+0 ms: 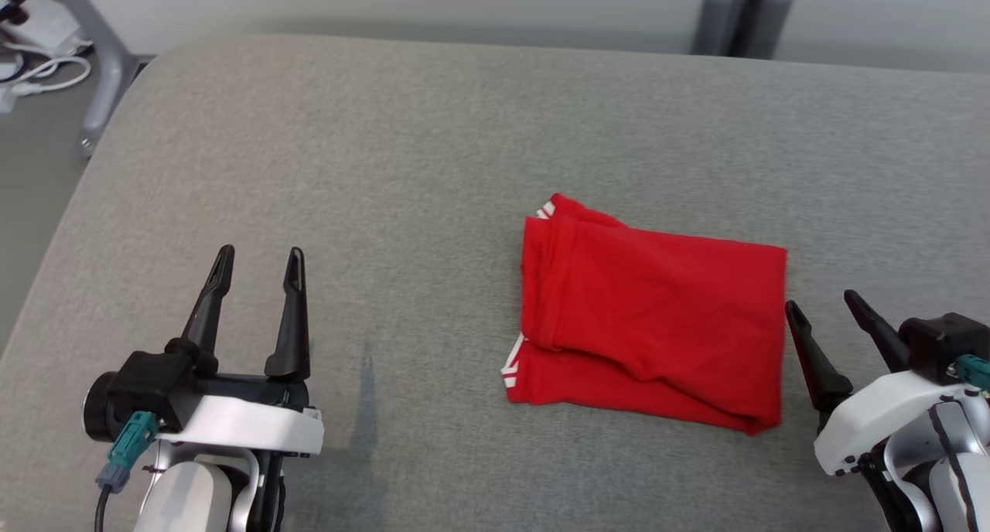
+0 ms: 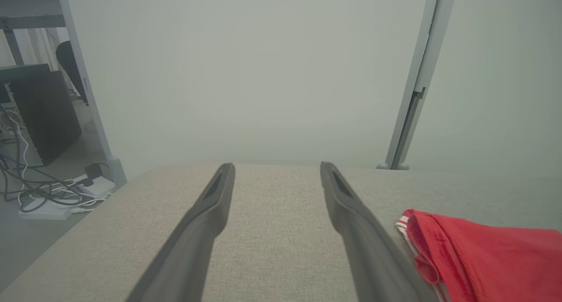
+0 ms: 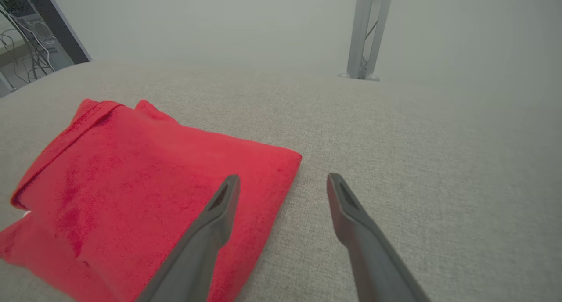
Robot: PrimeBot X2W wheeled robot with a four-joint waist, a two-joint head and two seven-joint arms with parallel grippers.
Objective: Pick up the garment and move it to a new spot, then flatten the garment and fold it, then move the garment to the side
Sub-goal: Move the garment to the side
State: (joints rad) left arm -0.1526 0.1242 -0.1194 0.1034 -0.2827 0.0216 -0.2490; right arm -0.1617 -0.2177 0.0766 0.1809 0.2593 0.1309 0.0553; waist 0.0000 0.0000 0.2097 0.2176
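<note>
Folded red garment (image 1: 652, 327) lies just left of the open right gripper (image 1: 826, 308); open left gripper (image 1: 259, 263) sits well apart.

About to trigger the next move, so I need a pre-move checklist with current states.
1. left pincer open, holding nothing: ok.
2. right pincer open, holding nothing: ok.
3. garment folded into a compact rectangle: ok.
4. garment lies wholly on the grey surface, away from its edges: ok.
5. right pincer apart from the garment's right edge: cannot tell; its inner finger sits right by that edge.
6. left pincer well apart from the garment: ok.
</note>
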